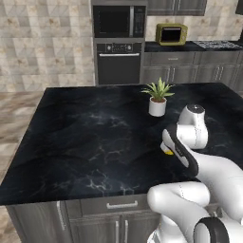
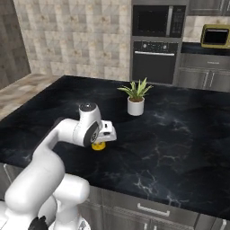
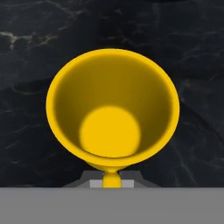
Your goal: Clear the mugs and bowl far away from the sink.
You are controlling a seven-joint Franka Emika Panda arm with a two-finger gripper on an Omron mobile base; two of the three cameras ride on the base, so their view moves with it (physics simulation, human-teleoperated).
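A plain yellow mug (image 3: 113, 109) fills the hand view, seen from above with its mouth open toward the camera. My gripper (image 3: 112, 181) is shut on the mug's handle, and a yellow stub shows between the fingertips. In the base views a slice of the mug (image 2: 99, 145) (image 1: 167, 152) peeks out under the hand, low over the black marble island counter (image 1: 85, 137) near its front edge. The gripper (image 2: 102, 138) points down from the bent white arm. The bowl and the sink are out of view.
A white pot with a green plant (image 1: 157, 105) (image 2: 135, 106) stands on the counter beyond the hand. The built-in oven and microwave (image 1: 118, 42) line the far wall, with a yellow toaster oven (image 1: 171, 33) on the back counter. Counter front edge (image 2: 148, 197) is close.
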